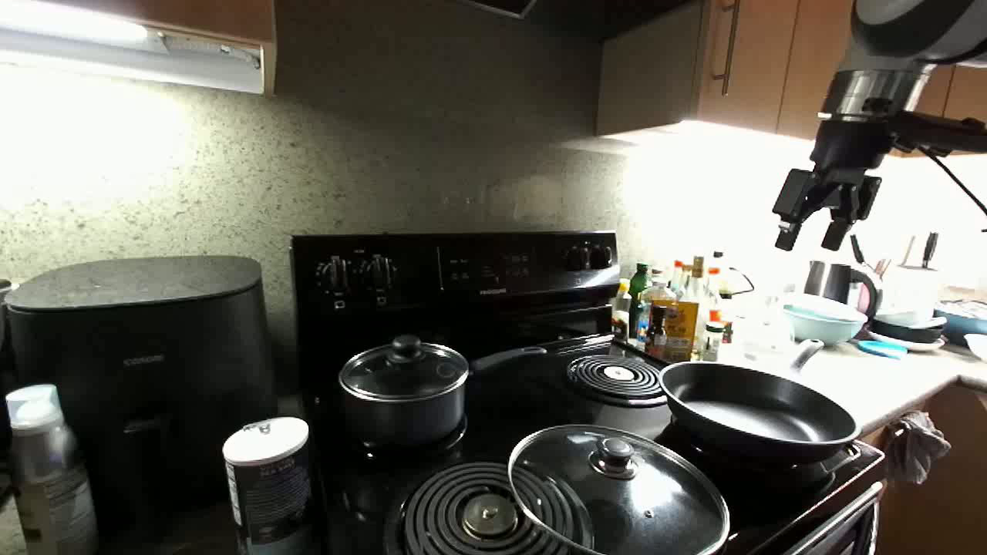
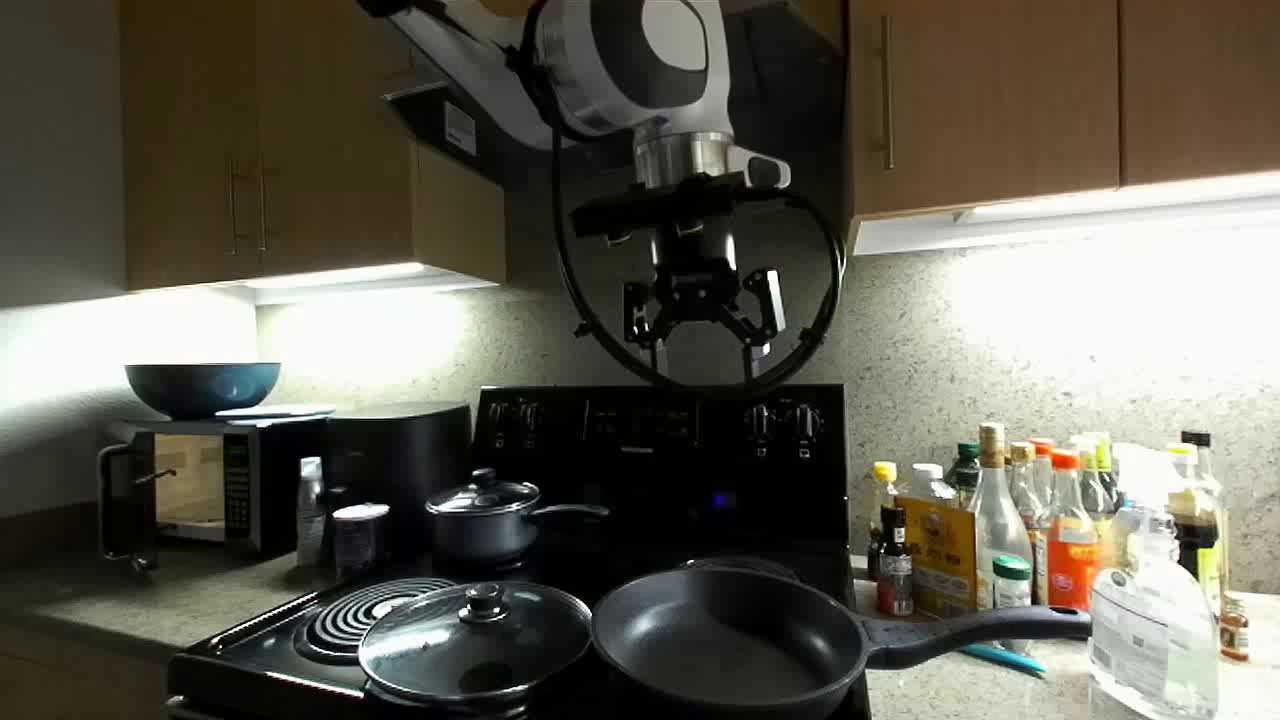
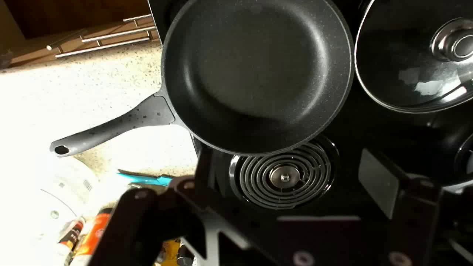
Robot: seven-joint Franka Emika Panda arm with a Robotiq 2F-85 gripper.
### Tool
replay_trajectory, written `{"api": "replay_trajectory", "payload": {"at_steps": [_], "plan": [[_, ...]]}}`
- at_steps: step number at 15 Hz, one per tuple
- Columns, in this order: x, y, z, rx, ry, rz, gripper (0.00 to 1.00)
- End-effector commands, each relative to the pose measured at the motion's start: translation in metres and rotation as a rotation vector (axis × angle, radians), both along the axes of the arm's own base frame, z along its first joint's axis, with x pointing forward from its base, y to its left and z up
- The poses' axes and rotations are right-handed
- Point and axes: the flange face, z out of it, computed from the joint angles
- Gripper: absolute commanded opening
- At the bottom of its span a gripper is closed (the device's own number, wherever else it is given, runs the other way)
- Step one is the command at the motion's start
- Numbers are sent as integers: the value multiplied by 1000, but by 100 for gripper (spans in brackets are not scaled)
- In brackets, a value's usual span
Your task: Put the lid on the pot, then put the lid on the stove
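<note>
Lid (image 2: 475, 645), shiny-rimmed glass, resting knob-up on the stove (image 2: 650, 500), just beside the pot (image 2: 735, 640); touching or barely apart, impossible to tell. Dark inner floor of the pot in plain sight, handle (image 3: 114, 129) reaching out over the counter (image 3: 125, 74). Also on the stove, smaller deep pot (image 1: 416, 420) under its own glass cover (image 1: 405, 378), contents too dark to make out. Atop the microwave (image 2: 240, 480), blue bowl (image 2: 200, 390) with inside hidden behind its wall. Near the handle, spray bottle (image 2: 1150, 640) washed out by glare in the wrist view, contents hard to judge. Lid cut off there at the right edge, pot at the top. In an exterior view, white-topped canister (image 1: 270, 493) cut off at the bottom edge. Gripper (image 2: 704, 362) hanging above the stove, jaws spread wide, well apart from lid and pot.
</note>
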Motion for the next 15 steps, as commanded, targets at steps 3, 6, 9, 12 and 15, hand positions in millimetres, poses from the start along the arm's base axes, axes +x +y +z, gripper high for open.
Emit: {"api": "replay_trajectory", "payload": {"at_steps": [3, 6, 9, 12, 15], "plan": [[0, 0, 0, 0, 1, 0, 100], [0, 0, 0, 0, 1, 0, 100], [9, 16, -8, -52, 31, 42, 100], [23, 63, -31, -175, 95, 152, 100], [35, 118, -55, -307, 150, 285, 100]]}}
